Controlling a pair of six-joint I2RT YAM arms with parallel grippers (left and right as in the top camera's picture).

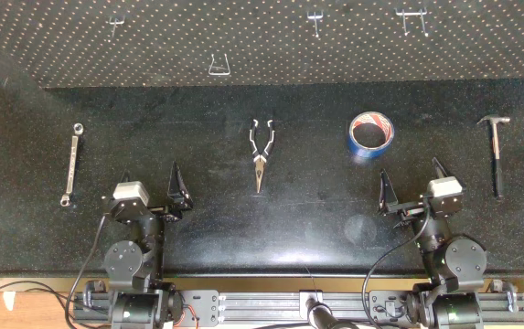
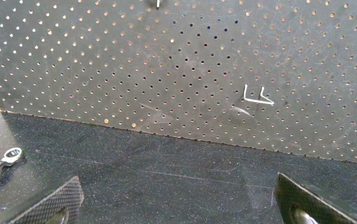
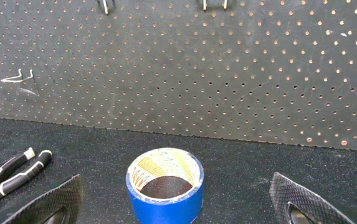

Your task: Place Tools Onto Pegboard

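Wrench [image 1: 71, 164], pliers [image 1: 261, 151], tape [image 1: 371, 134] and hammer [image 1: 495, 151] all lie in a row on the tabletop [image 1: 197, 119], well apart from one another. Not one is hung yet. Behind them stands the pegboard [image 1: 243, 46], with a wire hook [image 1: 219, 66] low near the middle and more hooks [image 1: 412, 18] higher up, all of them bare.

We see the left end effector [image 1: 150, 187] sitting back near its base, fingers spread wide, holding nothing. The wrench is off to its outer side. The right end effector [image 1: 412, 183] is spread wide too and empty, and from its wrist the tape [image 3: 164, 185] sits right ahead, between the two fingers' lines.

So we judge this as the very start: the first pick is still to be made. The tape looks the handiest for the right arm. It lies flat with its hole up, so the next move calls for coming down over its rim, closing on the wall, then lifting it toward a free hook.
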